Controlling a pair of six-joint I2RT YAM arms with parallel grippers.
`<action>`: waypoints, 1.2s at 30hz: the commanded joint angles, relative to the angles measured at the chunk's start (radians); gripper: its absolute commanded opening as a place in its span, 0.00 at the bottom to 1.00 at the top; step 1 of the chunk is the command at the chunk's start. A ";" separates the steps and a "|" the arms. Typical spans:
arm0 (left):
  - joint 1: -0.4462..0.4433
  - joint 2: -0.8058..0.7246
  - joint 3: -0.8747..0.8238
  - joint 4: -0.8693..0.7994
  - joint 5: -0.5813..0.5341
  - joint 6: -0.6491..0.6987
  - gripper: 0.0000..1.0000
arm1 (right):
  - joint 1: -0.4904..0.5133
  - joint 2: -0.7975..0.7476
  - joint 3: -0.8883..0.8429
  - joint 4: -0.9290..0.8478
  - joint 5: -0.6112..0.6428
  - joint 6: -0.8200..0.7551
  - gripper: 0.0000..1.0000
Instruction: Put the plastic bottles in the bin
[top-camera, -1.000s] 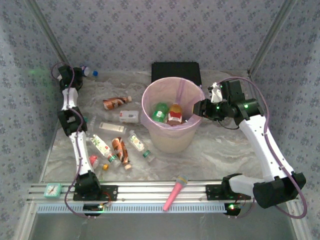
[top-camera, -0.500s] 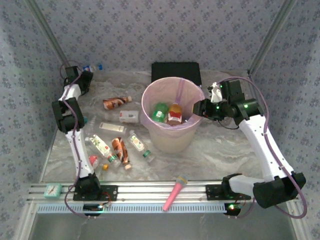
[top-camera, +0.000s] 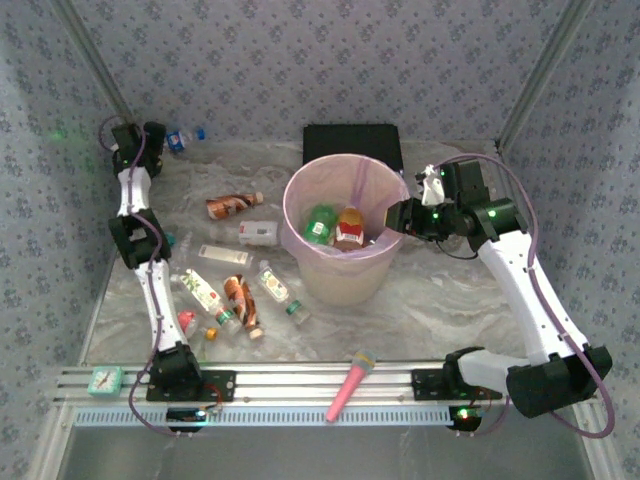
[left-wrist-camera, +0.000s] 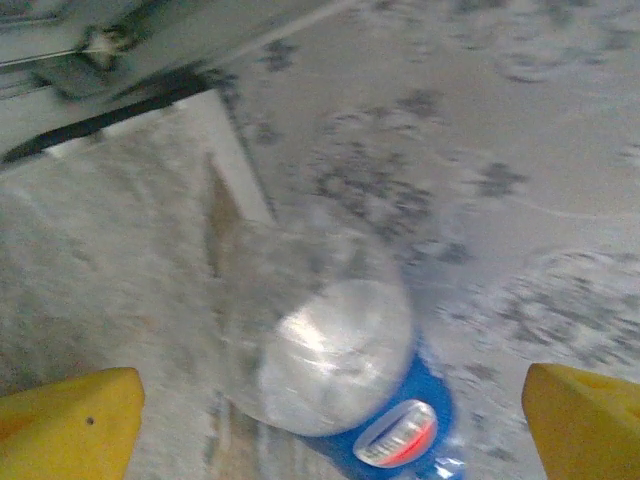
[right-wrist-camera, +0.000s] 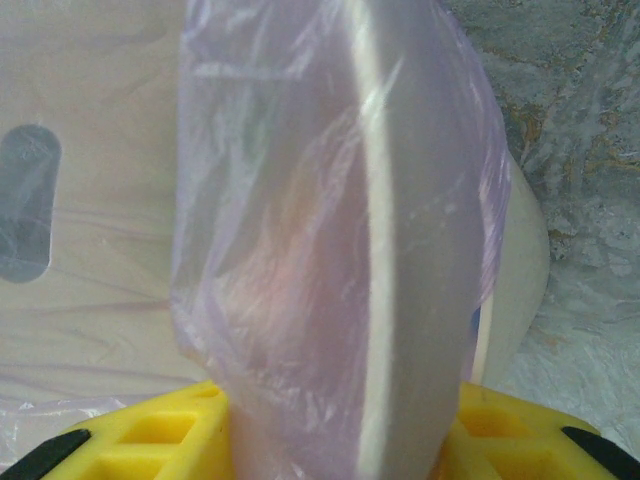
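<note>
Left hand (top-camera: 158, 138) spread, far-left corner; right hand (top-camera: 400, 217) pinches bin (top-camera: 340, 275) rim.
Blue-labelled clear bottle (left-wrist-camera: 335, 360) lies between left fingers (left-wrist-camera: 70, 425); more bottles (top-camera: 240, 298) scattered on bench (top-camera: 450, 310) left of bin, two inside.

Top cam sits high behind the near edge, looking down over the whole table (top-camera: 430, 310). Left wrist cam is up close on a clear bottle (left-wrist-camera: 335, 355) by the far-left wall (left-wrist-camera: 520, 120); right wrist cam's jammed against the bin (right-wrist-camera: 395, 250) rim. Both show up overhead too.
</note>
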 joint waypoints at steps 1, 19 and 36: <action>-0.014 0.031 0.045 -0.052 0.005 -0.047 0.96 | 0.008 0.002 -0.015 -0.039 0.029 -0.011 0.43; -0.061 0.209 0.131 0.080 -0.013 -0.259 0.74 | 0.013 -0.003 -0.024 -0.041 0.055 0.000 0.43; -0.067 0.132 0.083 0.068 0.069 -0.202 0.37 | 0.013 -0.003 -0.033 -0.028 0.052 -0.003 0.43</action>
